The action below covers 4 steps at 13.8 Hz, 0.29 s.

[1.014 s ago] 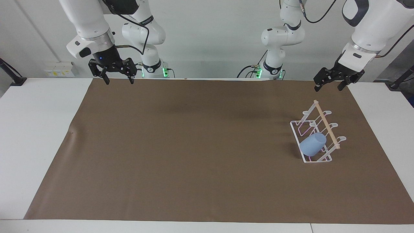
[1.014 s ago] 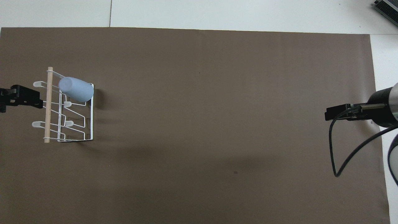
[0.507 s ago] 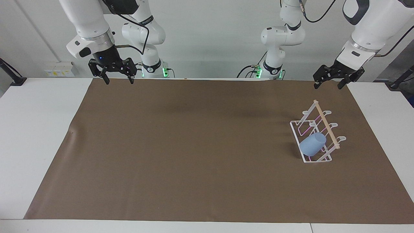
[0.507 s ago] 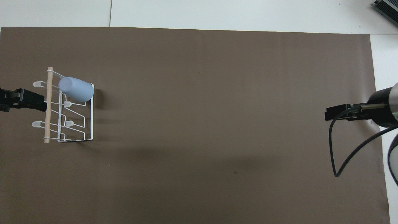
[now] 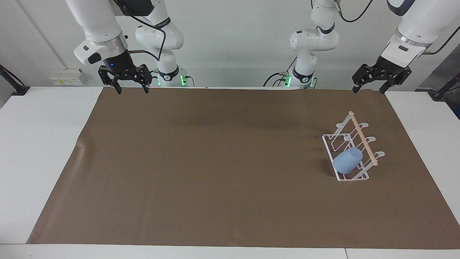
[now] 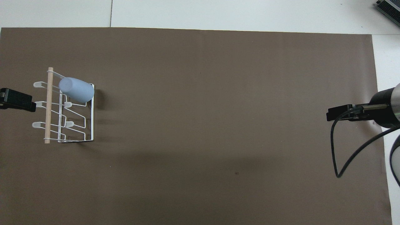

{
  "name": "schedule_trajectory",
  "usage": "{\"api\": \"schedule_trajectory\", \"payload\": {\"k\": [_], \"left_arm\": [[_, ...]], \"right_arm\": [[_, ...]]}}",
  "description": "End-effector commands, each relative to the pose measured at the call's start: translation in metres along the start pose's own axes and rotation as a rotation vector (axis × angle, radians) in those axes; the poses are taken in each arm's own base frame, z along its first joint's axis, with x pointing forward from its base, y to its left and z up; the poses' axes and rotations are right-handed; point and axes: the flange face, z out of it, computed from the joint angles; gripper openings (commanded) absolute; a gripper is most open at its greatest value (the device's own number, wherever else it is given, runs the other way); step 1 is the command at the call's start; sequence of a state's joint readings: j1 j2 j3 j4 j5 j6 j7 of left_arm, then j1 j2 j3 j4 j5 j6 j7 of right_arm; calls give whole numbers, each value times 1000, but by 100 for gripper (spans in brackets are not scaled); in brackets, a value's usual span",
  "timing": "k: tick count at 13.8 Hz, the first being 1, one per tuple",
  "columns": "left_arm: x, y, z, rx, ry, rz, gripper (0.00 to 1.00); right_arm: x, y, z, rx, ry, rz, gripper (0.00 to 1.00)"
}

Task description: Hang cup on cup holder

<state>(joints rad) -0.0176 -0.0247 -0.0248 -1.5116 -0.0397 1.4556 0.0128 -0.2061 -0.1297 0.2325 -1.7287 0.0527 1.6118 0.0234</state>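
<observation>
The light blue cup hangs tilted on a prong of the white wire cup holder, at the holder's end farther from the robots. In the overhead view the cup sits beside the wooden dowel of the holder. My left gripper is open and empty, raised over the left arm's end of the mat, apart from the holder; it also shows in the overhead view. My right gripper is open and empty, waiting near the middle of the mat's edge at the right arm's end; it also shows in the overhead view.
A brown mat covers most of the white table. The holder stands toward the left arm's end of the mat. A black cable loops from the right arm's wrist.
My left gripper has risen and drawn away from the cup holder toward the left arm's end of the table. The cup, the holder and the right gripper have not moved.
</observation>
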Motion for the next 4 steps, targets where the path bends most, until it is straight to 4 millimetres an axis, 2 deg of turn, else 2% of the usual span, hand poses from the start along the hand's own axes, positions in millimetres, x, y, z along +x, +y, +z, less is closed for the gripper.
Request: {"api": "schedule_trajectory", "payload": {"k": [1,4], "left_arm": [[-4,1,-6,-18,4,4,100],[-7,2,1,-13,-13,14,100]], "right_arm": [[-2,3,0,12,4,-14,100],[-2,3,0,12,4,-14,100]]}}
